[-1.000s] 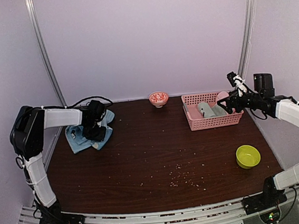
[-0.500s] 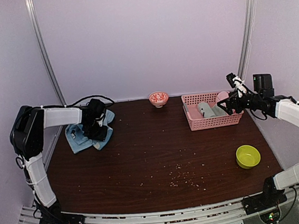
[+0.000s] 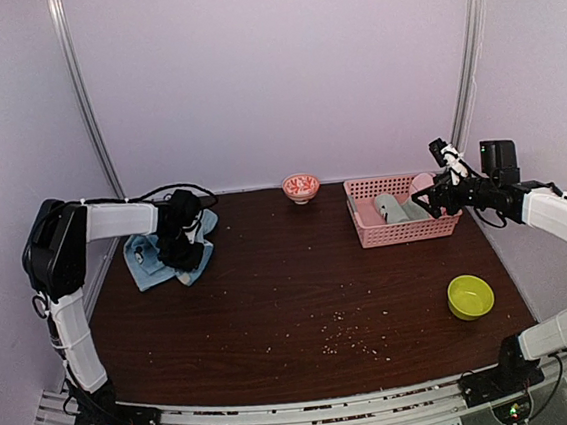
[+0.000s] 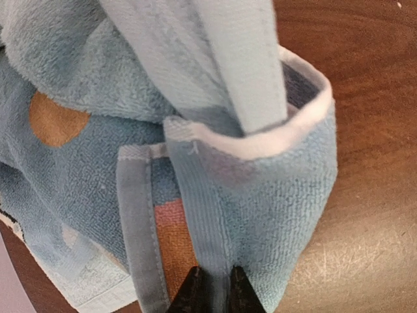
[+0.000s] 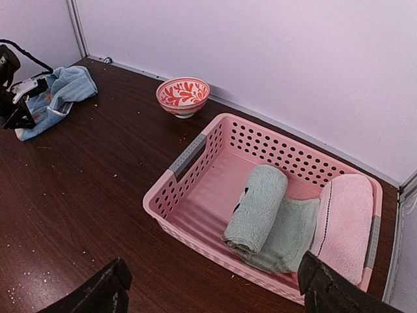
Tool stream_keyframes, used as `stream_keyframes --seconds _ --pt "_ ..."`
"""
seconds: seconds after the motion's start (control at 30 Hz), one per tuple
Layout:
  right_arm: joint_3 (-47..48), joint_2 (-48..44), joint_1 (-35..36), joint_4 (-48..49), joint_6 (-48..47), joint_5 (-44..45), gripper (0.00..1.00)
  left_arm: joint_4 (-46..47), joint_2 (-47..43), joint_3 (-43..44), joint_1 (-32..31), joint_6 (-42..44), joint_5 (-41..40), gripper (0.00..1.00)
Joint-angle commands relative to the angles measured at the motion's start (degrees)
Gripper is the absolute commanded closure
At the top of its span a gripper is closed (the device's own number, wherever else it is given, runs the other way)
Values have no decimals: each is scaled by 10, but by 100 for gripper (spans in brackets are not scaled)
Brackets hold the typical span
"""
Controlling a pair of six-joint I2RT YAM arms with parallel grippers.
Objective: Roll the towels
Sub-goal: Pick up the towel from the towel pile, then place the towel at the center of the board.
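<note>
Over at the far-left corner of the bench [image 3: 290, 282], a light-blue towel lies in one rumpled heap. The spotted towel [image 4: 85, 150], with its orange dots, is draped over itself in a paler fold. The left pincer [image 4: 214, 293] is right down on that heap. In the wrist view its dark fingertips [image 4: 195, 290] are drawn almost together on the folded hem of the spotted towel, pinching the cloth edge. From above, the left arm reaches sideways and the pincer covers the heap's right-hand part.

Across on the right, the right pincer [image 5: 218, 290] hangs above the near rim of the pink basket [image 5: 169, 195], fingers spread wide, touching nothing. Inside the basket a rolled green towel [image 5: 257, 208] lies on a flat green one, with a folded pink towel [image 5: 345, 222] just beside them against the right wall. A red-and-white patterned bowl [image 3: 300, 186] stands at the back edge, between heap and basket. A lime-green bowl [image 3: 469, 296] sits near the front right, well apart from everything. Pale crumbs [image 3: 346, 337] are scattered over the middle of the dark wood.
</note>
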Motion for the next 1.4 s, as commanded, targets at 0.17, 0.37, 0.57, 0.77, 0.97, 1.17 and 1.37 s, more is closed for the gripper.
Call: stream_keyframes --seconds 0.17,0.37,0.57,0.77,0.97,1.17,1.37 --pt "15 -6 4 -12 -8 -7 9 -75 -34 81 5 22 -35 100" --pt "15 -10 4 -11 -11 -5 9 -125 -125 232 14 23 -116 100" --pt "16 -7 3 -14 -11 -4 9 -87 -208 401 9 59 16 100" --pt "14 -3 4 -11 -13 2 9 2 -261 442 -85 77 213 100" --pt "16 5 4 -13 -14 4 9 64 -268 351 -143 46 371 100" --pt "39 -3 2 -36 -4 -9 13 139 -269 191 -244 58 468 100" --pt "109 -33 20 -169 -102 -70 24 -25 -281 120 -239 35 156 100"
